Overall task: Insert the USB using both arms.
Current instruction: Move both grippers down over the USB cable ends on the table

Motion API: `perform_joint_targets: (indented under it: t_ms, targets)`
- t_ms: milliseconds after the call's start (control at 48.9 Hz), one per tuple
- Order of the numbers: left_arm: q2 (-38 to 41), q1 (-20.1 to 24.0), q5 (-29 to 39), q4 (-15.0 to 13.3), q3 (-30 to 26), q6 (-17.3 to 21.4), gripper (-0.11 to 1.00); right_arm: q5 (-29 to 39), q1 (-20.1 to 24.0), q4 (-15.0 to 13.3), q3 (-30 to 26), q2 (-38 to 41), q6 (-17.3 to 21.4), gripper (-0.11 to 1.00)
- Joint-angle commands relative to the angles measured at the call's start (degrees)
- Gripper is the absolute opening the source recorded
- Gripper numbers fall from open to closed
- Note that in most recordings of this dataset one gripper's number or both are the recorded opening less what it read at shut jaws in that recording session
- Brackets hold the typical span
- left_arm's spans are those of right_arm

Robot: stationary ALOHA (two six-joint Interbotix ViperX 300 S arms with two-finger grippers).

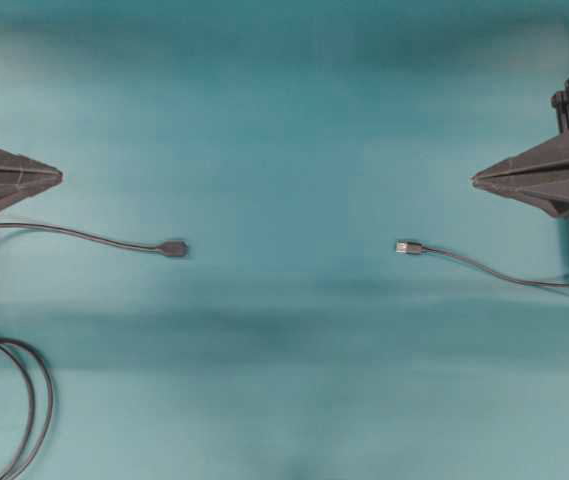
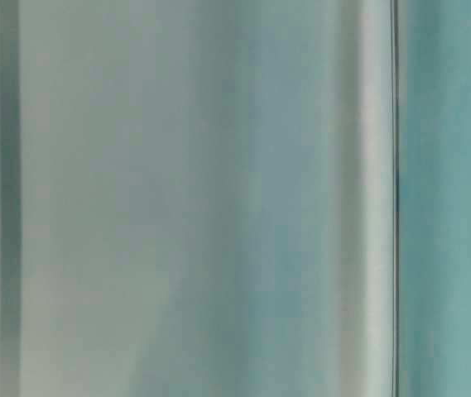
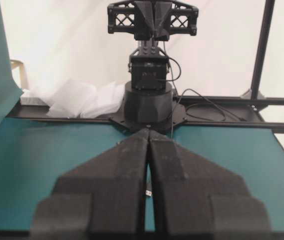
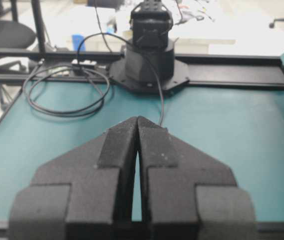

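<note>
Both arms sit pulled back at opposite edges of the teal desk (image 1: pixel 284 120), nothing in either grip. The left gripper (image 1: pixel 59 177) points inward from the left edge, its jaws pressed together to a single point, and the right gripper (image 1: pixel 474 180) mirrors it from the right edge, jaws nearly closed on nothing. From each wrist camera the two long triangular fingers (image 3: pixel 127 170) lie along a thin seam, and the opposite arm's base stands across the desk.

The USB (image 1: pixel 408 247) lies flat on the desk right of centre, just below and inward of the right gripper's tip, silvery end pointing toward the middle. Its thin grey cable (image 1: pixel 504 275) trails off to the right edge. Well apart from it, left of centre, lies the black socket (image 1: pixel 174 248), facing the plug, with its own thin cable (image 1: pixel 74 233) running back under the left gripper. A thicker looped cable (image 1: pixel 34 400) curls at the lower left corner. The table-level view shows only a blurred wash of grey and teal.
</note>
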Motion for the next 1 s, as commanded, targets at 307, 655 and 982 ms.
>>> perform_joint_targets:
  t_ms: [307,655,982]
  targets:
    - [0.4,-2.2,12.7,-0.4,-2.9,0.3,0.01,17.1,0.6,-0.5,-6.2,0.4,0.1,0.00]
    - [4.0,-2.2,28.4,-0.4,-5.2,2.5,0.04,32.3,1.8,-0.5,-9.7,4.9,0.5,0.00]
    - [6.3,-2.2,29.6,-0.6,-5.4,2.3,0.65,34.5,2.0,-0.5,-10.4,11.0,2.5,0.00]
